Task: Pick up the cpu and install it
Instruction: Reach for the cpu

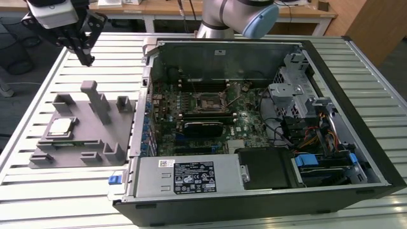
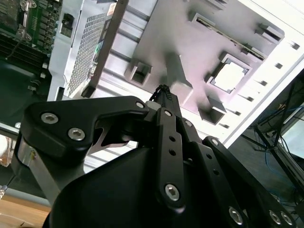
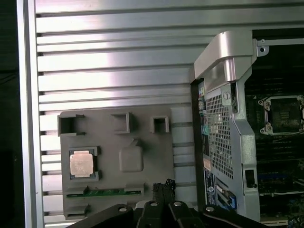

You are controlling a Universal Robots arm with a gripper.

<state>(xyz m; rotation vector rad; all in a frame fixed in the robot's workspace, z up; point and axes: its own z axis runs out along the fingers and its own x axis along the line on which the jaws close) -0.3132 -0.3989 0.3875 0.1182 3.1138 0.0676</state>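
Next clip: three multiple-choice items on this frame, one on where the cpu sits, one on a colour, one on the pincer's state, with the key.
1. Where is the cpu? A in the pincer; B in a recess of the grey fixture; C in a person's hand.
2. What colour is the memory stick on the fixture? A green; B red; C white.
3. How is the pincer? A shut on the cpu; B shut and empty; C wide open.
Key: B, the chip lies in the fixture in both wrist views; A, it shows as a green strip; B, its tips meet with nothing between.
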